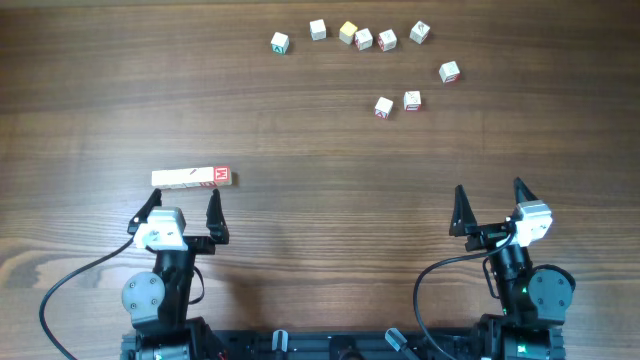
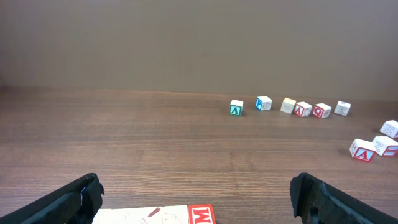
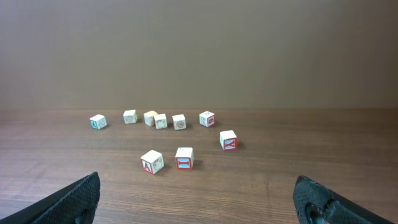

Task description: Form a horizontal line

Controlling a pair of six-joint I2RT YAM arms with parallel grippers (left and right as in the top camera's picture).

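Overhead: my left claw [image 1: 184, 197] spread wide, empty; horizontal line [image 1: 190, 178] at 12 o'clock, end reading M, rest seemingly faint; right claw [image 1: 490, 190] likewise.

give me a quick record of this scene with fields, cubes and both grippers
row: horizontal line of cubes set edge to edge, red M at its right end
row position: just ahead of the left gripper, not touching it
loose cubes: nine, scattered on the far middle part of the table, apart from the row
left gripper state: open, empty
right gripper: open, empty, no cube near its fingers
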